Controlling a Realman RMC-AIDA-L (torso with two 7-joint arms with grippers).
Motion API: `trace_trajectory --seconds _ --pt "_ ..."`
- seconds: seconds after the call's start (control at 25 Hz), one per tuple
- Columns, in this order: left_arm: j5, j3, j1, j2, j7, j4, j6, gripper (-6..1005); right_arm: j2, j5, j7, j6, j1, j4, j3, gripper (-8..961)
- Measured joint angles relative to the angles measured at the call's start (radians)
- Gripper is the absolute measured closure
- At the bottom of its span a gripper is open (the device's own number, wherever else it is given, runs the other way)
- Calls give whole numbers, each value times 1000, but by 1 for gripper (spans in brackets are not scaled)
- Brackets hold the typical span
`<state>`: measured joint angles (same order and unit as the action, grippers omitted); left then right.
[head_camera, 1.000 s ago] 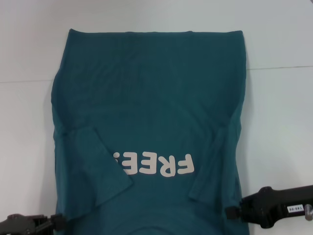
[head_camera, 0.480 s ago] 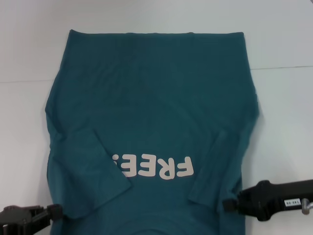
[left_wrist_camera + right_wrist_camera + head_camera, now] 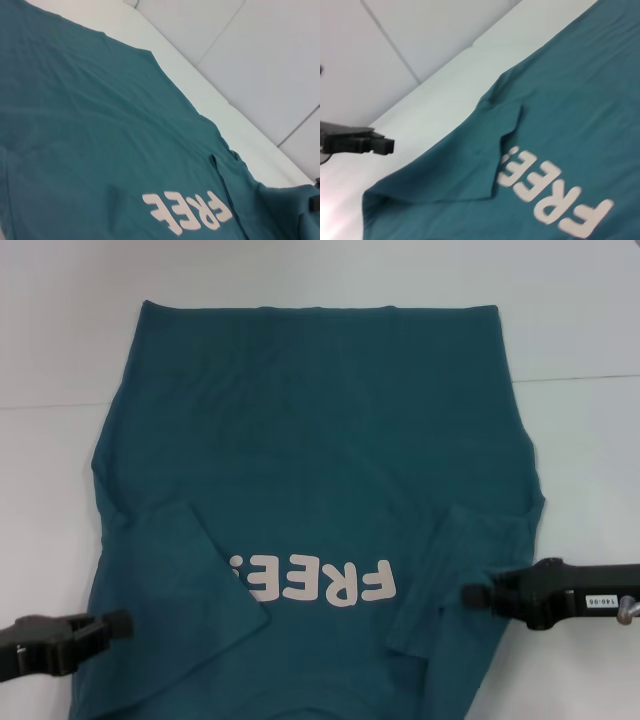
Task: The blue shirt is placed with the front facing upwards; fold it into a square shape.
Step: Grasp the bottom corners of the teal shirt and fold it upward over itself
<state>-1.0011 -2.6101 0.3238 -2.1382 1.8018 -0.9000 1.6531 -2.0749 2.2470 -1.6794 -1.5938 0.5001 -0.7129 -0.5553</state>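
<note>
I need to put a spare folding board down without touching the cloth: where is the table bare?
Bare table runs beyond the blue shirt at its far hem, and in strips outside its left and right edges. The near corners are crowded: the left gripper and right gripper sit at the shirt's shoulders.
</note>
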Motion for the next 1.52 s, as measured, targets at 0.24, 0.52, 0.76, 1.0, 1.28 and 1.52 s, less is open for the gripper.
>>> trace_trajectory --seconds 0.24,0.52,0.76,1.0,1.28,1.52 --pt "10 1 19 1 16 3 -31 919 -1 0 -1 14 8 4 9 916" --pt "13 -2 13 11 42 12 -104 891 4 0 1 28 18 28 7 916" --pt "18 -2 3 17 82 -13 -116 860 5 0 4 39 29 46 0 916" --pt "32 11 -19 32 158 -85 -104 711 6 3 6 43 31 50 0 917" --pt "145 22 -9 34 276 -187 -53 384 6 1 9 43 35 52 0 917" --pt "250 29 32 35 388 -258 41 188 6 0 13 47 42 52 0 917"
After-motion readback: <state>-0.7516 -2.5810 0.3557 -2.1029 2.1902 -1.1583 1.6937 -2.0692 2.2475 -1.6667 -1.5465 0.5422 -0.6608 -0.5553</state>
